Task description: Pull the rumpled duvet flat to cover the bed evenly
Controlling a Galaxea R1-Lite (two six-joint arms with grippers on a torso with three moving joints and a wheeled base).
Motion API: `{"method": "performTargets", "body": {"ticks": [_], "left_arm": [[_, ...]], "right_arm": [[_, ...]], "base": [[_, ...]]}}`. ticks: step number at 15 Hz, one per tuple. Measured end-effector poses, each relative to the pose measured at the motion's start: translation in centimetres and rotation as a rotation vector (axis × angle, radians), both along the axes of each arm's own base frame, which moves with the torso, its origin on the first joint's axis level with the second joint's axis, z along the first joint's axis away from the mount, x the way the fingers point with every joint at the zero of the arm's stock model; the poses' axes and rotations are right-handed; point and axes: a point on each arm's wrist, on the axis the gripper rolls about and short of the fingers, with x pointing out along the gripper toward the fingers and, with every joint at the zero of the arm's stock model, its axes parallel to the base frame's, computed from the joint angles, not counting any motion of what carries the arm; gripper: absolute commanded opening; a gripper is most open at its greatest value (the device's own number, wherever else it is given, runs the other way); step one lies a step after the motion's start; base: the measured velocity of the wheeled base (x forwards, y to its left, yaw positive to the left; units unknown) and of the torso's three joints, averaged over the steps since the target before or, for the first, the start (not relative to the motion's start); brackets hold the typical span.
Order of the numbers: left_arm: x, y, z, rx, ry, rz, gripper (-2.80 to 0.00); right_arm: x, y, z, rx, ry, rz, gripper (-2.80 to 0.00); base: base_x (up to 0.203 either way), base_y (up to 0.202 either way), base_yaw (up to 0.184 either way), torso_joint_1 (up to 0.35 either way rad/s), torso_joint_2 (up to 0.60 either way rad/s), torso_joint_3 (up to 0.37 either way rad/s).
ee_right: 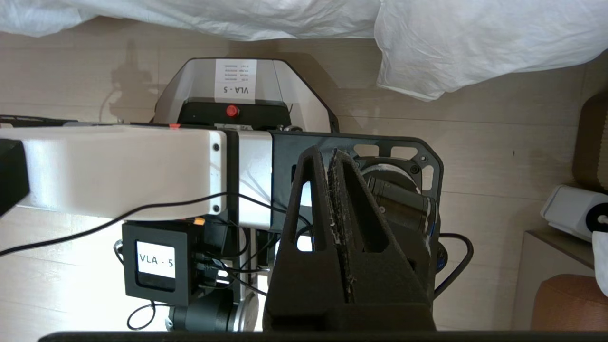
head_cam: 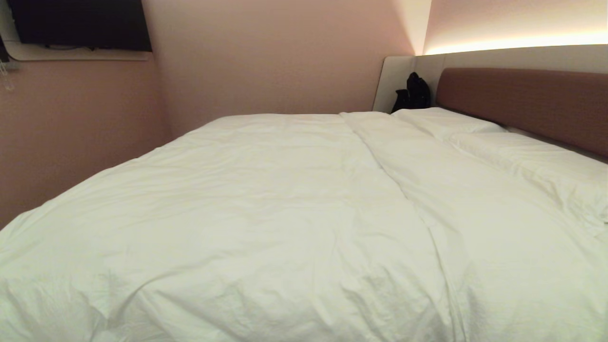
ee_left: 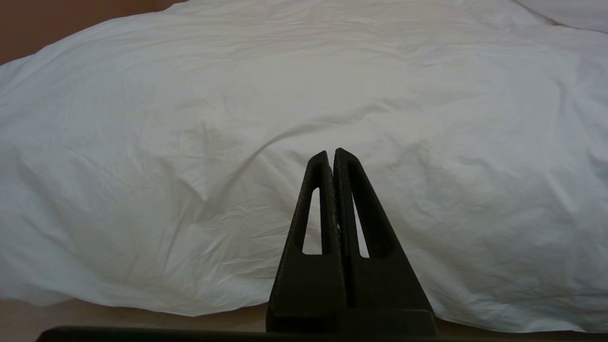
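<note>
The white duvet [head_cam: 247, 209] lies spread and wrinkled over most of the bed, its head-end edge running diagonally toward the two pillows [head_cam: 479, 137]. The bed's reddish-brown headboard [head_cam: 527, 102] shows at the right. Neither arm shows in the head view. My left gripper [ee_left: 331, 153] is shut with nothing in it, pointing at the duvet's near hanging side [ee_left: 237, 166] and apart from it. My right gripper [ee_right: 323, 153] is shut and empty, hanging over my own base [ee_right: 237, 104] and the floor, with the duvet's hanging edge [ee_right: 451, 42] beyond it.
A black bag [head_cam: 412, 92] sits in the far corner by the headboard. A dark screen [head_cam: 80, 23] hangs on the pink wall at left. A white device [ee_right: 570, 211] and a brown stool [ee_right: 570, 304] stand on the pale wooden floor beside my base.
</note>
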Motion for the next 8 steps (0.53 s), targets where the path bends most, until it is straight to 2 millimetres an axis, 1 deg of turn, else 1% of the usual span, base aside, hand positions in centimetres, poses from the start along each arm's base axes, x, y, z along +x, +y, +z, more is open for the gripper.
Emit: {"method": "performTargets", "body": {"ticks": [8], "left_arm": [[0.0, 0.0, 0.0, 0.000, 0.000, 0.000, -2.80]], "right_arm": [[-1.4, 0.4, -0.8, -0.034, -0.023, 0.032, -2.80]], "base": [[0.000, 0.000, 0.000, 0.000, 0.00, 0.000]]}}
